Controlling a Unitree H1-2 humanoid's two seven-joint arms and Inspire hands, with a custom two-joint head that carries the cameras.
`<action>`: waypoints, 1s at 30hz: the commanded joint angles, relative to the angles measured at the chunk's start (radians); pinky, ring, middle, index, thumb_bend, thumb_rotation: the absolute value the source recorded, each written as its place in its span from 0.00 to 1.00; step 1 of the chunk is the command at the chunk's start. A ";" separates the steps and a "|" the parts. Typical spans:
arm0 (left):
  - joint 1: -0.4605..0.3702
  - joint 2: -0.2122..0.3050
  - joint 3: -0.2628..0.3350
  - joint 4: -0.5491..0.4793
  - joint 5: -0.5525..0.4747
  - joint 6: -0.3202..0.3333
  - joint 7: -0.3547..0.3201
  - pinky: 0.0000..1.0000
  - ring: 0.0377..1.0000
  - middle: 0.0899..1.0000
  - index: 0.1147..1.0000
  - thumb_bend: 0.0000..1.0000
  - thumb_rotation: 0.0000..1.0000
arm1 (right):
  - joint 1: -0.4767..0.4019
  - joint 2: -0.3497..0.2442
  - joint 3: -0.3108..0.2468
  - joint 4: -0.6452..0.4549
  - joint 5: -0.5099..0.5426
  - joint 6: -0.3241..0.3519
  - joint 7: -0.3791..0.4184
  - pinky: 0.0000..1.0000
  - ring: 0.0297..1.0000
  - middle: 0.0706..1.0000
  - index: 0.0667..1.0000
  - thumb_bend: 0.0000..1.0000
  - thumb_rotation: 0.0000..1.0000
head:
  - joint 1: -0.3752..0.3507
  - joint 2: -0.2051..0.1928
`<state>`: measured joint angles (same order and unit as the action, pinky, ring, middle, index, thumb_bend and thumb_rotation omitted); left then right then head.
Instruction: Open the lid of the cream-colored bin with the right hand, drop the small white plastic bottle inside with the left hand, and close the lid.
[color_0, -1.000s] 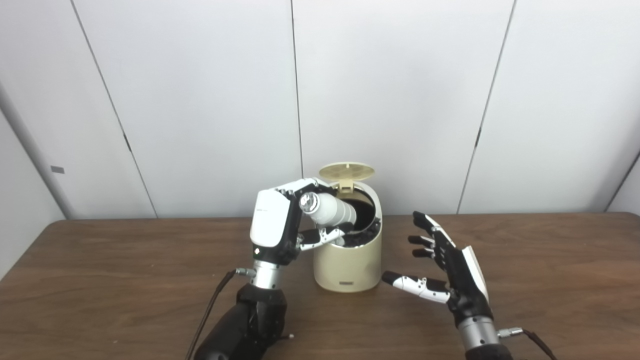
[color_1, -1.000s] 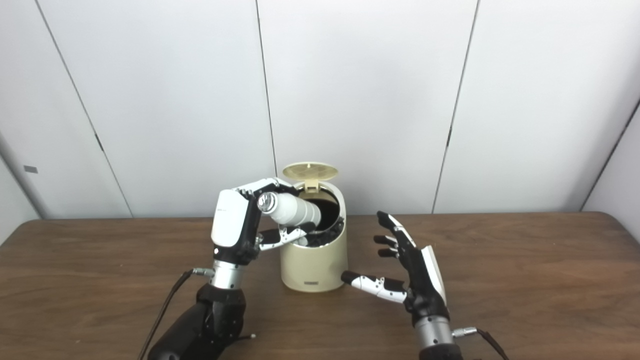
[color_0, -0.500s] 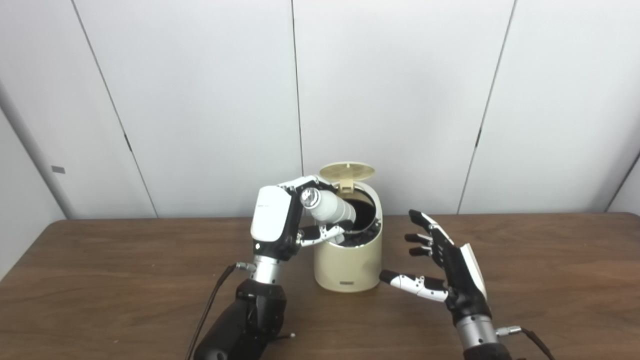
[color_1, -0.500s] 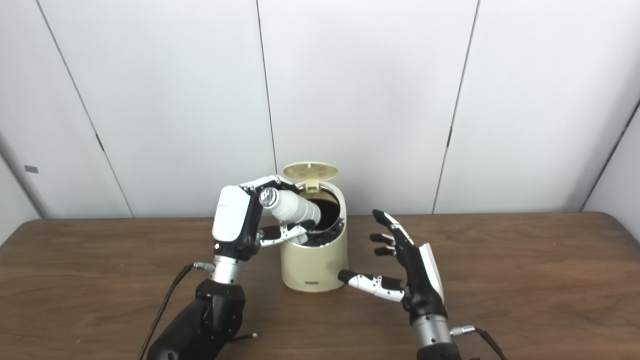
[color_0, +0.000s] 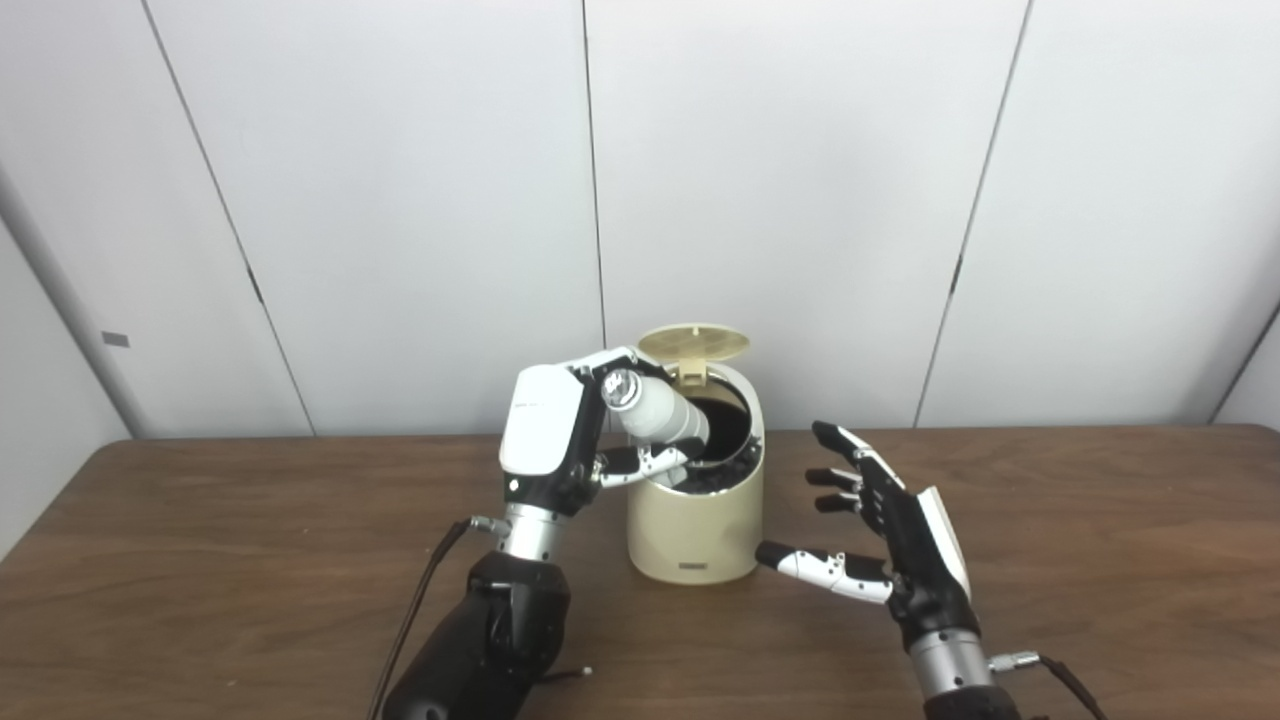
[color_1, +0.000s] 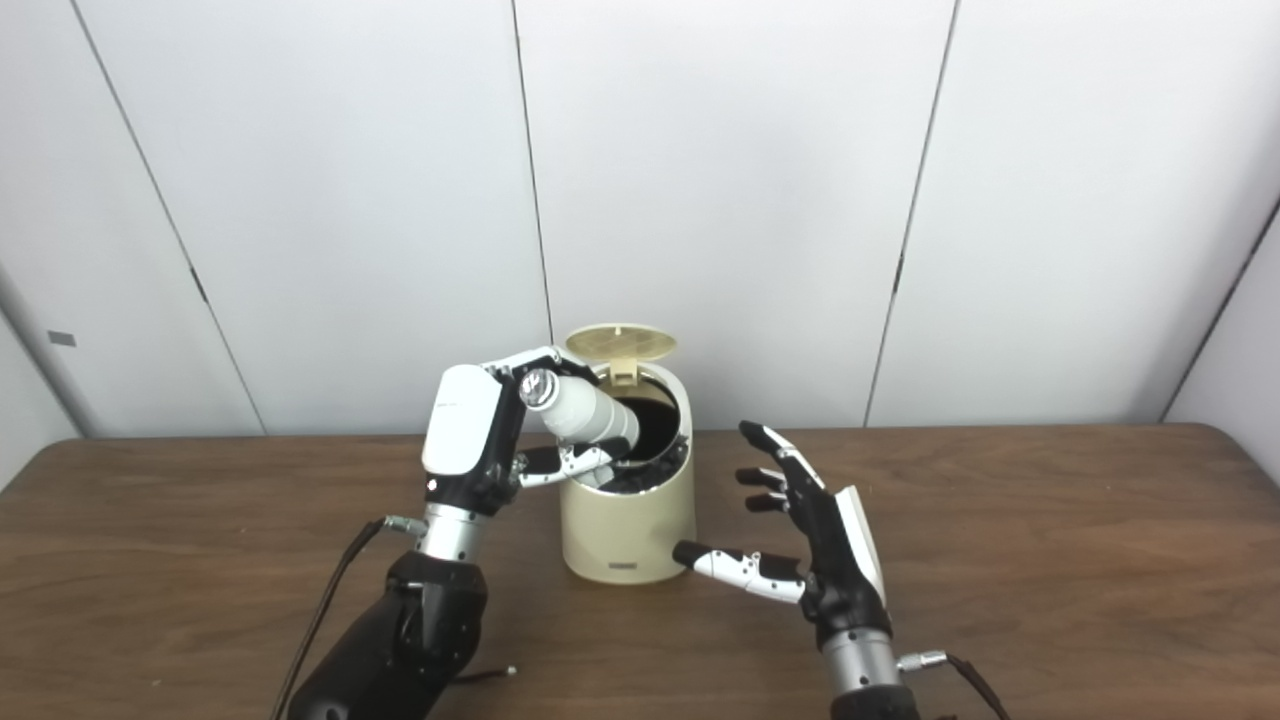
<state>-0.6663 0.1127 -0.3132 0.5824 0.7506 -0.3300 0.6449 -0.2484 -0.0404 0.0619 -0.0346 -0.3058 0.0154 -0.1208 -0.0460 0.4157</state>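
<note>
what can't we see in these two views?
- Both views: inside of the bin is dark, contents unreadable.
- Bottle: its lower end is partly hidden behind the thumb.
- Left hand: its back faces the cameras and the bottle hides some of its fingers.
- Small label on the bin's base: too small.

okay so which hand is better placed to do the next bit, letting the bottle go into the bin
The left hand. It already grips the small white bottle, tilted with its far end over the open mouth of the bin, whose lid stands up. The right hand is open beside the bin, holding nothing.
</note>
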 joint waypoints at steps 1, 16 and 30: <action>-0.021 0.012 0.009 -0.033 0.003 0.006 -0.008 0.45 0.49 0.53 0.54 0.81 0.09 | -0.036 0.008 0.001 -0.030 -0.011 -0.019 -0.012 0.65 0.74 0.87 0.82 0.86 0.26 | 0.000 0.004; -0.016 0.013 0.012 -0.043 0.002 0.008 -0.031 0.47 0.51 0.55 0.58 0.90 0.16 | -0.037 0.007 0.000 -0.038 -0.008 -0.017 -0.005 0.65 0.73 0.85 0.82 0.86 0.25 | 0.003 0.012; -0.017 0.014 0.012 -0.046 0.009 0.017 -0.036 0.46 0.50 0.54 0.59 0.89 0.20 | -0.036 0.008 0.003 -0.046 -0.007 -0.001 0.000 0.65 0.72 0.86 0.82 0.86 0.26 | 0.009 0.016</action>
<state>-0.6476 0.1203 -0.3054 0.5590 0.7491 -0.3205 0.6073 -0.2484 -0.0396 0.0628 -0.0418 -0.3131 0.0327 -0.1193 -0.0368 0.4310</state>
